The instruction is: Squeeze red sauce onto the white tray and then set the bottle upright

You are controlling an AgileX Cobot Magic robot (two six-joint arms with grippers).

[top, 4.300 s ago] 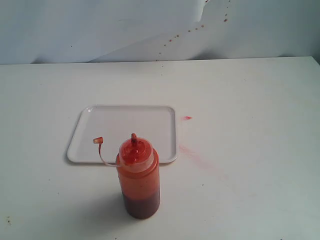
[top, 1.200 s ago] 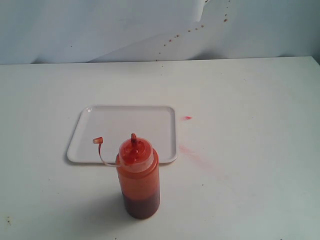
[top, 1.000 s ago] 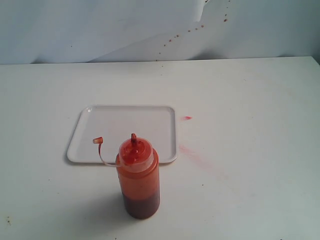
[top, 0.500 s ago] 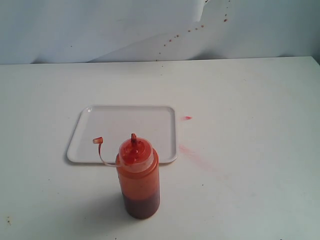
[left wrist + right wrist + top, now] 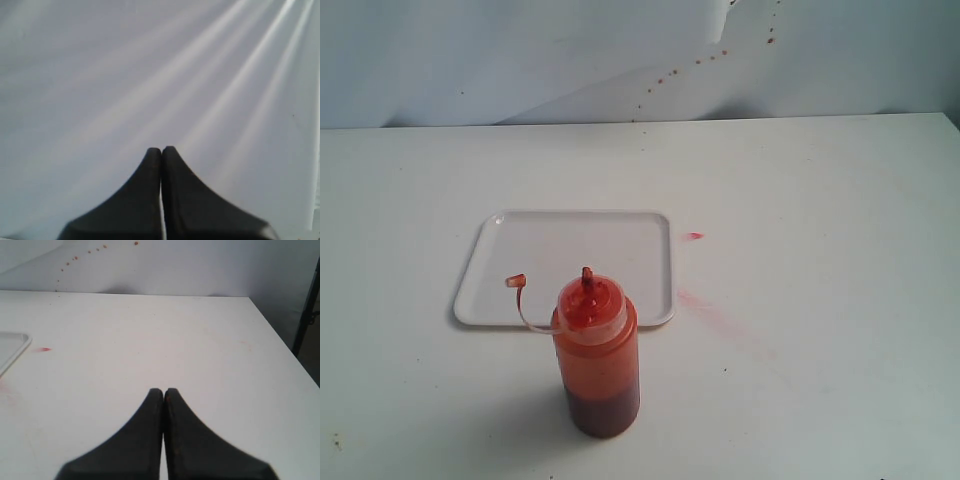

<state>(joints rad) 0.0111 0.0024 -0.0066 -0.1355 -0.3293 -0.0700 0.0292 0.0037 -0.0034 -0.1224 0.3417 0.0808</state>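
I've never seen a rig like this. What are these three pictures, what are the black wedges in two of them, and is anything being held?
This is a robot with two arms, each ending in a two-fingered gripper. One picture comes from a camera off the arms and shows the worktable. The other two come from cameras on the wrists, so the black wedges are the left gripper and the right gripper, both shut and holding nothing. On the table stands an upright reddish squeeze bottle, its cap off and dangling on a tether. Just beyond it lies a white tray, with no sauce drops that I can see. Beside the tray are a small red fleck and a faint pinkish smear.
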